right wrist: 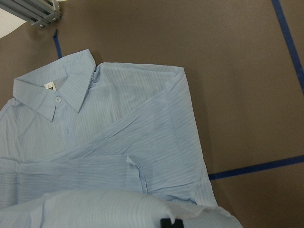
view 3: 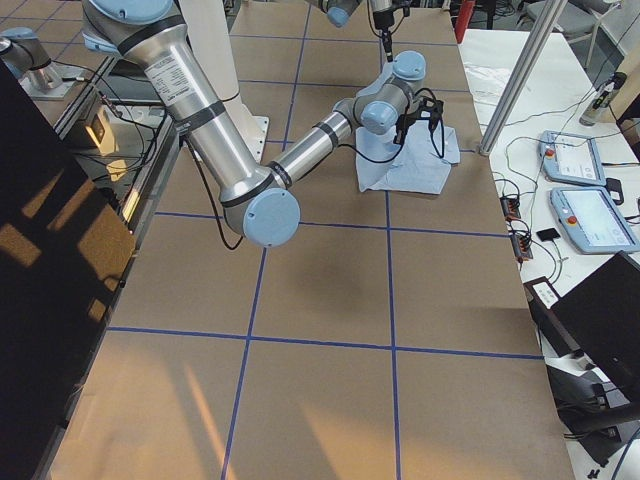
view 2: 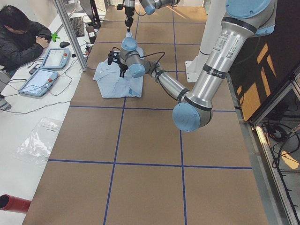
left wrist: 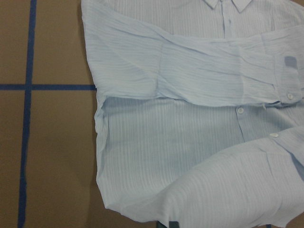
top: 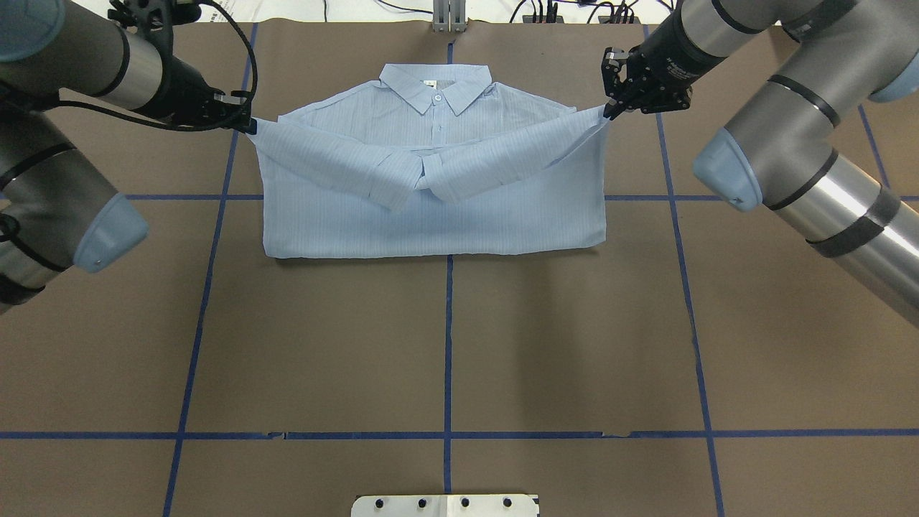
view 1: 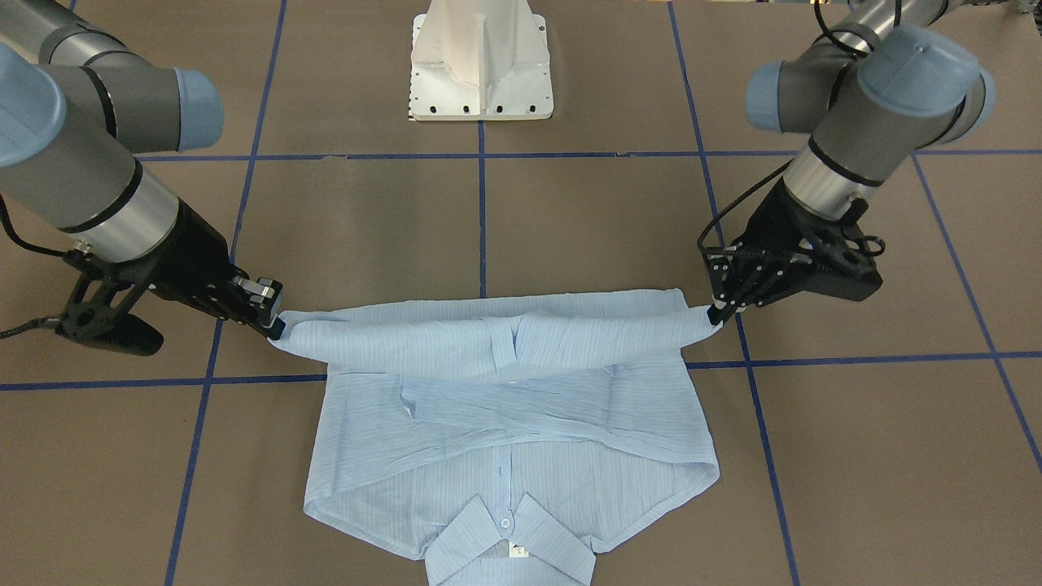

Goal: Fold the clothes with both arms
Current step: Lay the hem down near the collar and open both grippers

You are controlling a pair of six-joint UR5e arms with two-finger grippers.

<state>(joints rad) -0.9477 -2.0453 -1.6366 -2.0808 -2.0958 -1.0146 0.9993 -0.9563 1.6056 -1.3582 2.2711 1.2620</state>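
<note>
While my left gripper [top: 249, 126] and right gripper [top: 608, 111] each clamp a corner of the light-blue shirt [top: 431, 222], hem stretched between them above crossed sleeves [top: 359, 169], collar [top: 436, 85] near far edge of tabletop [top: 574, 345].

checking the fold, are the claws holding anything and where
Both hold the shirt: the left claw and right claw each pinch one corner of its lifted, folded-over edge.
</note>
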